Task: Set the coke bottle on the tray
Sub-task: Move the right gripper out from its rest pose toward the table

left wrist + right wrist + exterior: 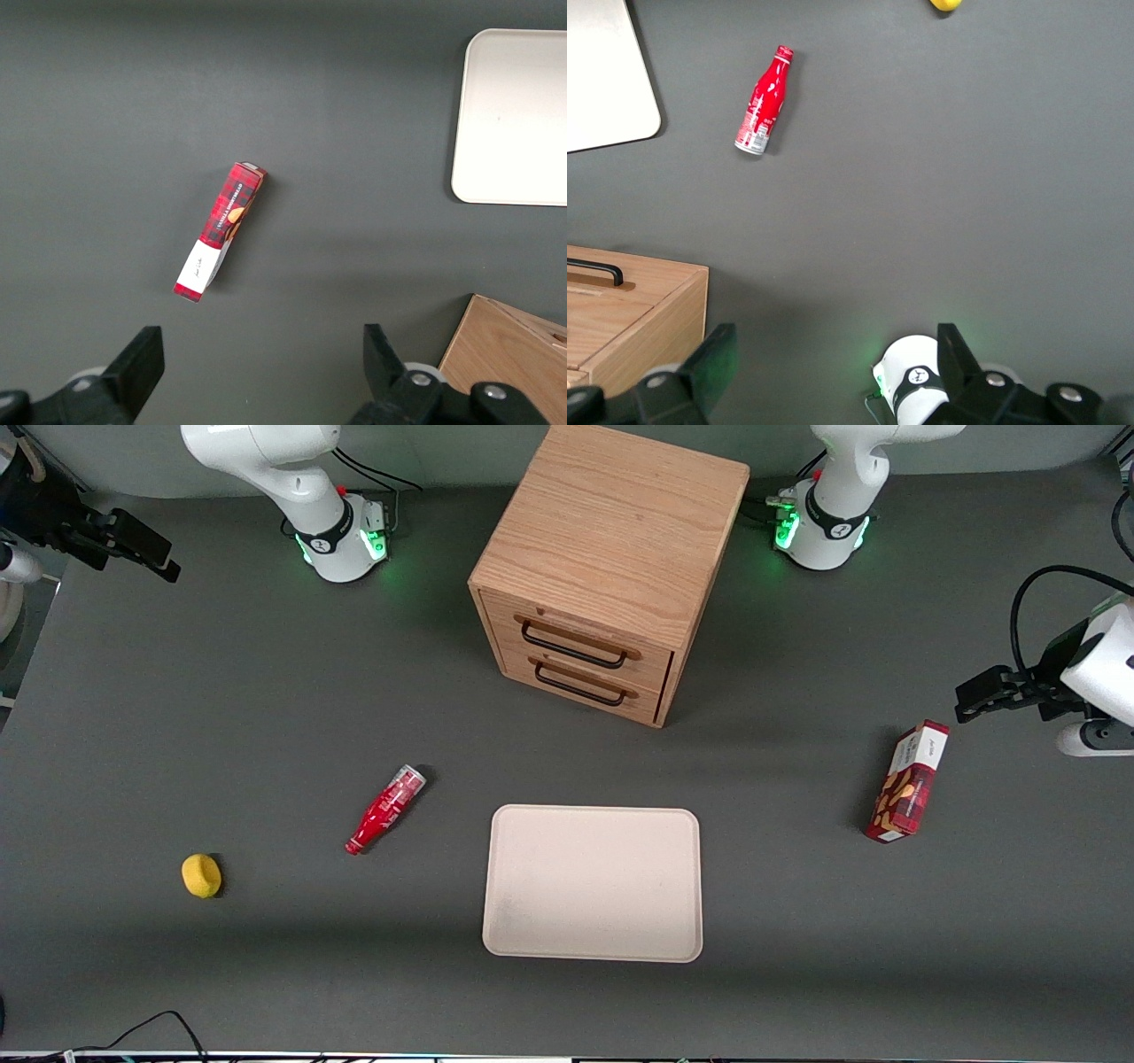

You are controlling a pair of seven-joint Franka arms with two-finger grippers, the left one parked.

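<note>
1. Lowest in my front view, the tray point(593, 883) lies flat on the dark table point(266, 691), a little below frame centre, with nothing on it.
2. At lower left of that view I see a small yellow fruit point(201, 875) on the table, toward the working arm's end.
3. The coke bottle point(384, 809) lies on its side between the fruit and the tray, apart from both, with its red cap pointing down-left in the frame and its clear base up-right.
4. At mid right of the front view a red snack box point(907, 782) lies toward the parked arm's end.
5. Above the tray, at upper centre, I see the wooden drawer cabinet point(605, 567) with two black handles.
6. The gripper point(133, 545) hangs at the upper left edge, well apart from the bottle; in the wrist view its fingers point(713, 361) are spread wide and hold nothing.
</note>
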